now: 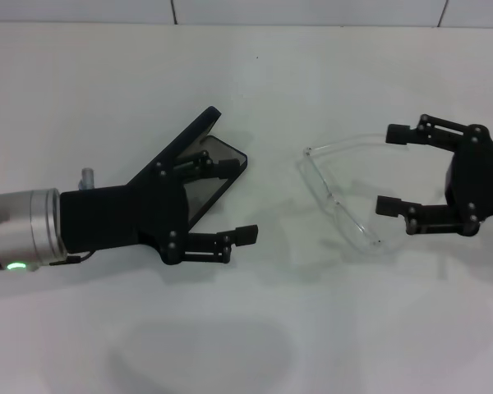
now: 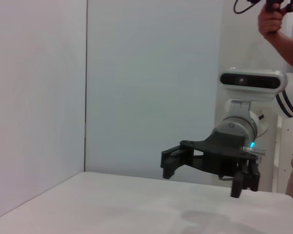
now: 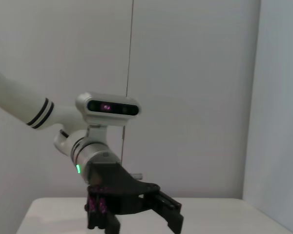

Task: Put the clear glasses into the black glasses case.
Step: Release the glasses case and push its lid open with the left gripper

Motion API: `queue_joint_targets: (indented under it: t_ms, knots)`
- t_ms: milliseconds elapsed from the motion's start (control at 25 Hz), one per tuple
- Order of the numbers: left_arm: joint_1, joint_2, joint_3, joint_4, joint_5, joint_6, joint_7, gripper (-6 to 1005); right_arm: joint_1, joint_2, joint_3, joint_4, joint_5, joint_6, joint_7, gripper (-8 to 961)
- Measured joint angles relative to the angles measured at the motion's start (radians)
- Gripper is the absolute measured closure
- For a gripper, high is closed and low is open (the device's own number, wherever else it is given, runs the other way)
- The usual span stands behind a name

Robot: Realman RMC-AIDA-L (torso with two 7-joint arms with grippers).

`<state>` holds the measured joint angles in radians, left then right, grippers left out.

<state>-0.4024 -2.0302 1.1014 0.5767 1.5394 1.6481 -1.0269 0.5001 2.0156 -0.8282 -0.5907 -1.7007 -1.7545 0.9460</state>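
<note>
Right gripper (image 1: pixel 394 170): far right of table (image 1: pixel 255 345), jaws wide open, empty, fingers straddling the right end of the glasses (image 1: pixel 338 201) without visible contact. Glasses: right of centre on the table, unfolded, lens front toward the case, one clear arm running toward the right gripper's upper finger (image 1: pixel 404 133). Left gripper (image 1: pixel 234 199): left of centre, open, empty, upper finger over the case (image 1: pixel 199 160), lower finger on the near side of it. Case: open, lid raised on the left, grey lining showing, well apart from the glasses. Step judged: reach, before any grasp. Next move calls for closing on thin clear frame without slipping, then carrying left. Left gripper overhanging the case opening. Elsewhere: small grey post (image 1: pixel 88 176) beside left arm; a person (image 2: pixel 288 29) beyond the table in the left wrist view.
</note>
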Motion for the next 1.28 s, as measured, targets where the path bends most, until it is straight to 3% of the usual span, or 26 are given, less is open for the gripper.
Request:
queue_joint_targets:
  t_ms: [280,640,720,920,1040,1280]
  knots:
    - [0.004,-0.010,0.000,0.000,0.001,0.002,0.018,108,-0.050,-0.003,0.025,-0.010,0.006,-0.005,-0.011,78]
    - [-0.002,-0.019,-0.002,0.020,-0.006,-0.008,0.029,108,-0.056,-0.001,0.022,-0.003,0.001,0.004,-0.036,79]
    - [0.000,-0.012,-0.008,0.086,-0.005,-0.029,-0.032,108,-0.051,-0.001,0.019,-0.005,0.002,0.005,-0.037,79]
    - [0.020,-0.003,-0.070,0.405,0.150,-0.170,-0.420,108,-0.045,-0.002,0.016,-0.016,0.003,0.001,-0.038,79]
    - [0.020,-0.018,-0.100,0.536,0.319,-0.233,-0.604,109,-0.043,-0.002,0.016,-0.017,0.004,0.000,-0.038,79]
    - [-0.004,-0.051,-0.098,0.634,0.549,-0.253,-0.804,107,-0.040,-0.002,0.020,-0.017,0.004,0.006,-0.038,79]
